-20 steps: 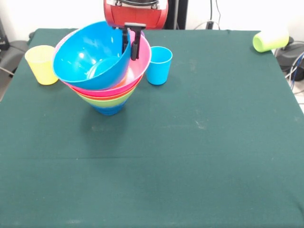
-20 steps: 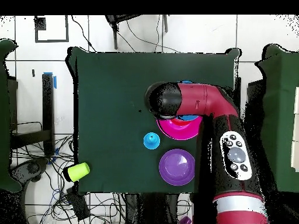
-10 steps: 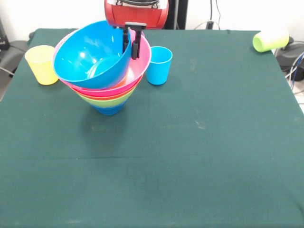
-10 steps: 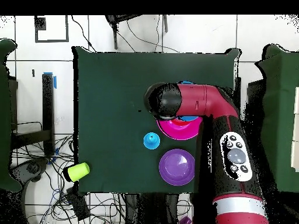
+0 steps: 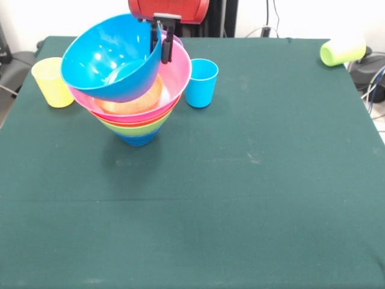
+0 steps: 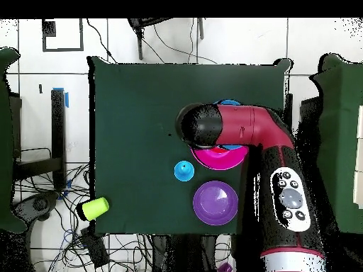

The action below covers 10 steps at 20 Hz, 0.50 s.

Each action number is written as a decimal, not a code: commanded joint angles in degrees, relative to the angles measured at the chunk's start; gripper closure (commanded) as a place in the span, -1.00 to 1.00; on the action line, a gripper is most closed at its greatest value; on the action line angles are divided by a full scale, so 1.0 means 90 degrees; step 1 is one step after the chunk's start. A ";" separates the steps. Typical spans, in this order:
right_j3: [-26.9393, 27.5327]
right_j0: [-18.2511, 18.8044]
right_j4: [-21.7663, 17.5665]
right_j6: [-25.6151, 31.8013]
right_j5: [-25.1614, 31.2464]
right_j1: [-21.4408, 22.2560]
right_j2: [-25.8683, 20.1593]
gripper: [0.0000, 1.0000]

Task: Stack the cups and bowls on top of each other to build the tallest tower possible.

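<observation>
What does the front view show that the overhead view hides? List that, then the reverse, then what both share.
Front view only: the gripper clamped on the rim of the tilted light blue bowl, the small orange bowl inside the pink bowl, the stacked bowls beneath, and the yellow cup.
Overhead view only: the arm covering most of the stack.
Both: the pink bowl, the purple bowl, the light blue cup and the lime green cup on its side.
</observation>
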State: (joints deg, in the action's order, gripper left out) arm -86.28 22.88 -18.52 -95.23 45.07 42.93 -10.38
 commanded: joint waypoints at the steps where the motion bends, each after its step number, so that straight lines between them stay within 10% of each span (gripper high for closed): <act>1: -0.0474 0.0038 -0.0342 -0.0050 -0.0278 -0.0174 -0.0064 1.00; 10: -0.0425 0.0050 -0.0545 -0.0115 -0.0874 -0.0694 -0.0093 1.00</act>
State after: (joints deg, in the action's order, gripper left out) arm -86.63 23.13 -18.56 -95.23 43.74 41.57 -10.33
